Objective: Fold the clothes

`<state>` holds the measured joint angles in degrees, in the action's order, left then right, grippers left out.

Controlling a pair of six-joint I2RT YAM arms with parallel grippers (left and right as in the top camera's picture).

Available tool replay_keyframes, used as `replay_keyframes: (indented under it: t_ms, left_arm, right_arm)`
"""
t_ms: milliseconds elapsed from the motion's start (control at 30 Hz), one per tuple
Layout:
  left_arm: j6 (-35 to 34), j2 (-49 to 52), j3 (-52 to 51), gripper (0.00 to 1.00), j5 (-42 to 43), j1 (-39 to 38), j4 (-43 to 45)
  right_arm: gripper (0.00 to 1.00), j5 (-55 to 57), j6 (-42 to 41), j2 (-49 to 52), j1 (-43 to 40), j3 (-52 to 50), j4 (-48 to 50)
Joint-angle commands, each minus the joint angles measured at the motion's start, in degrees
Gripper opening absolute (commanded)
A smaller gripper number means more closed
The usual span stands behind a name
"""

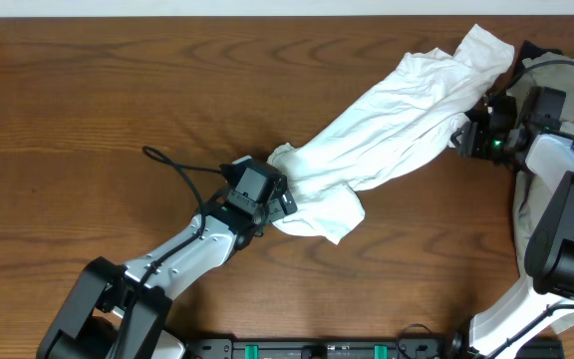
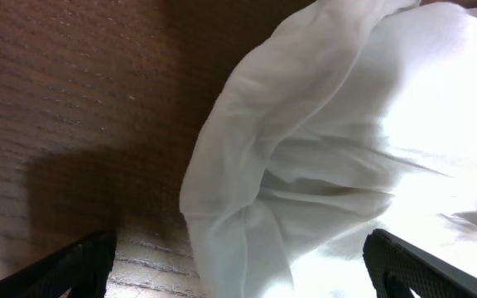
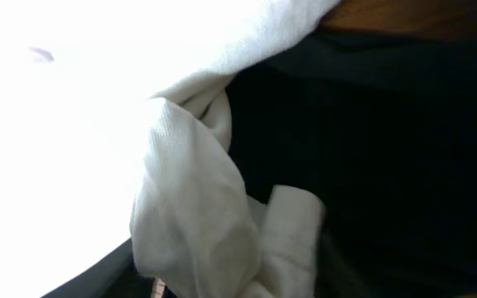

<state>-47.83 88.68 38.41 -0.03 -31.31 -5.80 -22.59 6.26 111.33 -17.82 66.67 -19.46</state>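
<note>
The thin, wrinkly white cotton T-shirt (image 1: 387, 125) is bunched in a long diagonal across the brown wooden table (image 1: 118, 90), its lower-left end between the left gripper's (image 1: 285, 196) wide-spread jaws, its upper-right end crowding the right gripper (image 1: 463, 137), whose jaws I can't make out.

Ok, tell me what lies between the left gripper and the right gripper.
The white T-shirt, bunched into a diagonal band on the table, spans the whole stretch from the left gripper to the right gripper. The overhead view shows it.
</note>
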Motion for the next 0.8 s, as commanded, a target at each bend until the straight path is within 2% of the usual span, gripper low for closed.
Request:
replay_keyframes:
  t_ms: [0, 133, 233, 367, 467, 767]
  left_arm:
    - [-0.52, 0.92, 0.83, 0.98, -0.46, -0.17, -0.31]
    - [-0.52, 0.92, 0.83, 1.0, -0.46, -0.17, -0.31]
    - [-0.5, 0.9, 0.83, 0.78, 0.07, -0.17, -0.55]
    - [-0.5, 0.76, 0.83, 0.58, 6.88, -0.17, -0.48]
    - [-0.52, 0.66, 0.83, 0.57, 9.99, -0.17, -0.48]
    - [-0.52, 0.68, 0.83, 0.56, 9.4, -0.15, -0.09]
  right_arm:
    - [0.41, -1.64, 0.66, 0.2, -0.11, 0.17, 0.17]
    - [0.2, -1.64, -1.62, -0.17, -0.11, 0.24, 0.17]
    - [0.01, -1.66, -4.61, -1.22, -0.11, 0.83, -0.17]
    - [0.01, -1.66, -6.73, -4.46, -0.11, 1.05, -0.94]
    - [0.01, -1.66, -6.97, -7.28, -0.11, 1.05, -1.68]
    - [0.01, -1.68, -7.58, -12.11, 0.33, 1.05, -3.82]
